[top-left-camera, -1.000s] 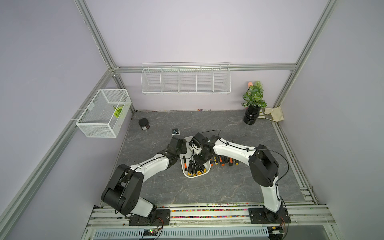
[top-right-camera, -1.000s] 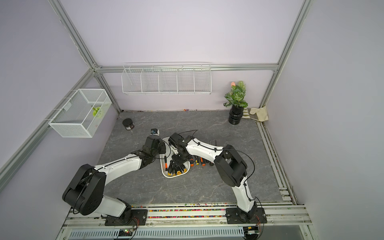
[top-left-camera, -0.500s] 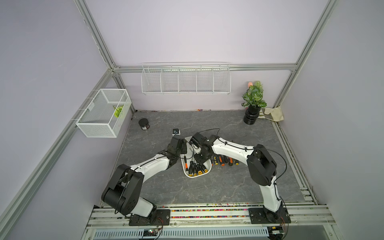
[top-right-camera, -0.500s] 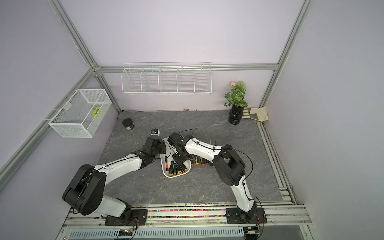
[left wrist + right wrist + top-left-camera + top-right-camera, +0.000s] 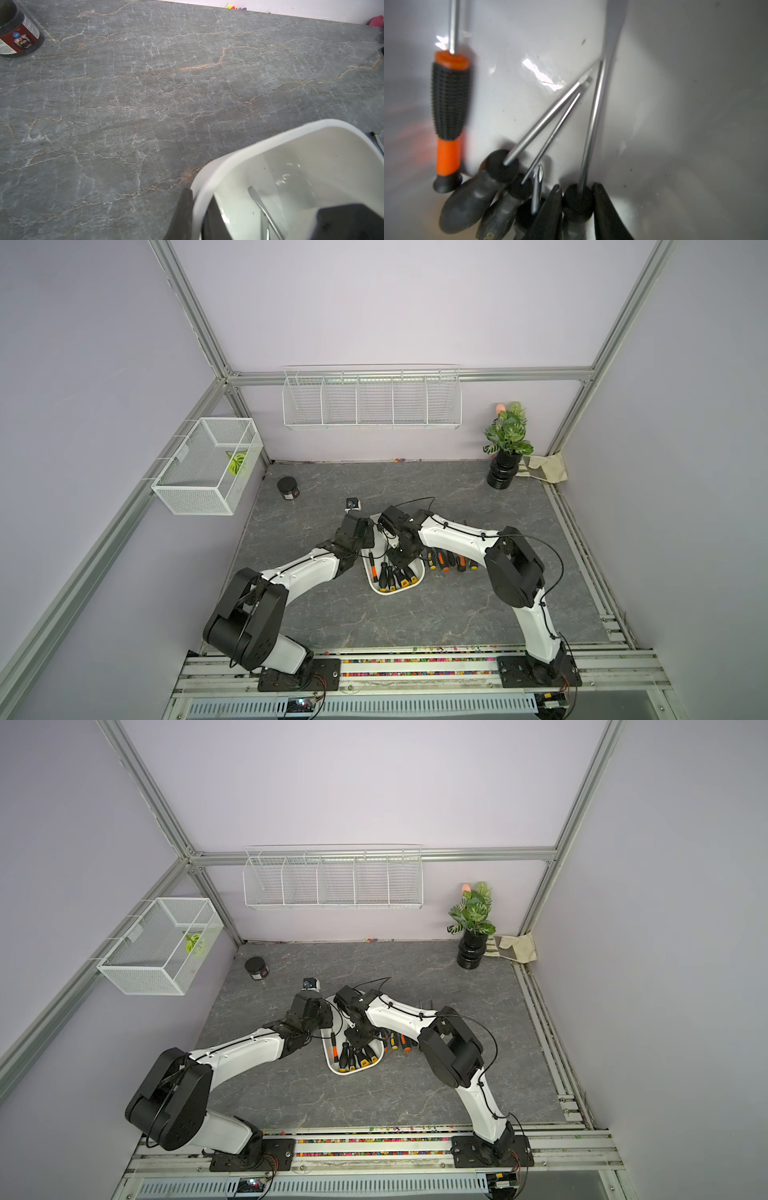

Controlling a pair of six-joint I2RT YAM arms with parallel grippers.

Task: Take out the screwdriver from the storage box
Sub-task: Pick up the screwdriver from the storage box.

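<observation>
Narrowing since the earlier frame, the right end effector [image 5: 576,187] is pinching a black-handled screwdriver [image 5: 588,124] lying inside the storage box [image 5: 392,593] mid-tabletop [image 5: 457,614]. Meanwhile the left end effector [image 5: 198,212] is clamping that box's 9 o'clock rim.

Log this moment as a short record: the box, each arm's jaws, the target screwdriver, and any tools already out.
storage box: white tub on the grey table
left gripper: jaws shut astride the box's wall
right gripper: down inside the box, jaws apparently against both sides of a black handle
screwdriver: black handle, long shaft, in the box, not yet lifted out
already out: row of screwdrivers on the table beside the box
</observation>
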